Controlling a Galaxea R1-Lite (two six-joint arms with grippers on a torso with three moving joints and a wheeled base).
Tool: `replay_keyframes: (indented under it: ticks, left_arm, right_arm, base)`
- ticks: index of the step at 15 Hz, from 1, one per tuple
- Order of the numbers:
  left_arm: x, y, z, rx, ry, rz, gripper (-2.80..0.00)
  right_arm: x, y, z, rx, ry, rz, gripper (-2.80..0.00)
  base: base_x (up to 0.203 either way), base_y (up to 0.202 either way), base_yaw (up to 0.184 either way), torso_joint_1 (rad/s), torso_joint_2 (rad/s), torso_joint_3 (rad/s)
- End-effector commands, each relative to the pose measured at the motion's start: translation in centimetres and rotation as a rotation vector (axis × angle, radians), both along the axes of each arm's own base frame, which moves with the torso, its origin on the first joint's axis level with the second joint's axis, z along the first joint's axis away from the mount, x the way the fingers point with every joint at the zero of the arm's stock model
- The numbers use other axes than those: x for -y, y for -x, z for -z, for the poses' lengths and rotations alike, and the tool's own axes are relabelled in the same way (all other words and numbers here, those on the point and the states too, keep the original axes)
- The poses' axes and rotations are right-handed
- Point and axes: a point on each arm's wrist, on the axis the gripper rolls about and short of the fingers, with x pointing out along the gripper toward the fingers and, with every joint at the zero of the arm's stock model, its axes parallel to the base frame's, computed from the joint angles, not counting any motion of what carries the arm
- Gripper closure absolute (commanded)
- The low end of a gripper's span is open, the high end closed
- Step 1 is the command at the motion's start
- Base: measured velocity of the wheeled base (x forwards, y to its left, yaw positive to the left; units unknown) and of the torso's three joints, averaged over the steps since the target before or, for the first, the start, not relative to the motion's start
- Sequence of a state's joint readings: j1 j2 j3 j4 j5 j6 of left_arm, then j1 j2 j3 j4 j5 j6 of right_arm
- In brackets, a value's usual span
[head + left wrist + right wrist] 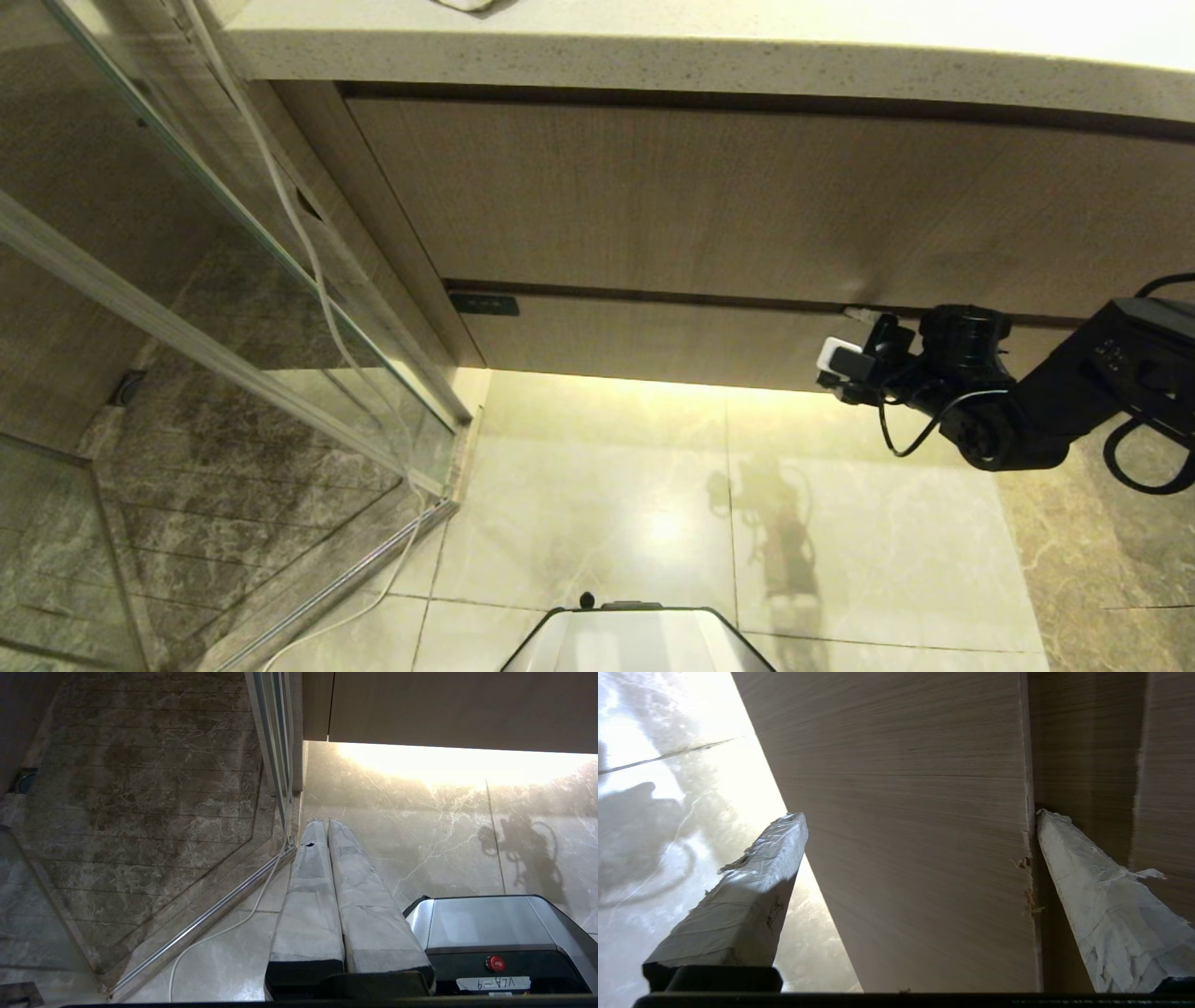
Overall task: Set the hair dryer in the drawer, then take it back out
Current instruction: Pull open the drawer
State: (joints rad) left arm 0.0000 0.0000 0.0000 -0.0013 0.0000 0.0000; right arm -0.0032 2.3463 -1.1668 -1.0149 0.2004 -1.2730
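My right gripper (845, 350) is sitting up against the drawer (653, 341), the shallow wood-grain front under the taller panel (747, 205). Its fingers are standing about as wide apart as they go and are gripping nothing. In the right wrist view they are straddling the drawer front: one finger (1101, 896) is reaching into the dark gap along the front's upper edge, the other (747, 886) is hanging out below its lower edge, over the bright tiled floor (653, 504). I cannot tell whether either finger is touching the wood.

The drawer is sitting closed, flush under the panel, with its small black label (484, 304) at the end nearest the glass shower screen (187, 280).

I am not seeing the hair dryer itself in any view. A white cord (308, 243) is hanging down from the stone counter (653, 51) along the glass and trailing over the floor, but I cannot tell what it belongs to.

My left gripper (327, 828) is hanging low beside the robot's base (490, 933), fingers pressed together and holding nothing, pointing at the floor near the shower screen's bottom rail.
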Motion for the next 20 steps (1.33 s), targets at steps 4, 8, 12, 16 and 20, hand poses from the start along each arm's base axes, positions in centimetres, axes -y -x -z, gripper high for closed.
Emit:
replay_keyframes:
  ticks: [4, 8, 12, 16, 20]
  left_arm:
    - [0.0, 0.0, 0.0, 0.0, 0.0, 0.0, 0.0]
    - [0.0, 0.0, 0.0, 0.001, 0.0, 0.0, 0.0]
    - [0.0, 0.0, 0.0, -0.001, 0.0, 0.0, 0.0]
    - [0.0, 0.0, 0.0, 0.001, 0.0, 0.0, 0.0]
    - [0.0, 0.0, 0.0, 0.0, 0.0, 0.0, 0.0]
  right_arm:
    - [0.9, 0.6, 1.7, -0.097, 0.01, 0.021, -2.8]
    - [1.0, 2.9, 0.7, -0.29, 0.011, 0.027, -2.8]
    - [1.0, 4.2, 0.5, -0.354, 0.022, 0.07, -2.8]
    - [1.0, 5.5, -1.6, -0.318, 0.017, 0.06, -2.8]
    - [1.1, 7.0, -2.3, -0.291, -0.039, -0.129, -2.8]
  base:
    - [0.0, 0.0, 0.0, 0.0, 0.0, 0.0]
    - [0.0, 0.0, 0.0, 0.0, 0.0, 0.0]
    - [0.0, 0.0, 0.0, 0.0, 0.0, 0.0]
    - [0.0, 0.0, 0.0, 0.0, 0.0, 0.0]
    - [0.0, 0.0, 0.0, 0.0, 0.0, 0.0]
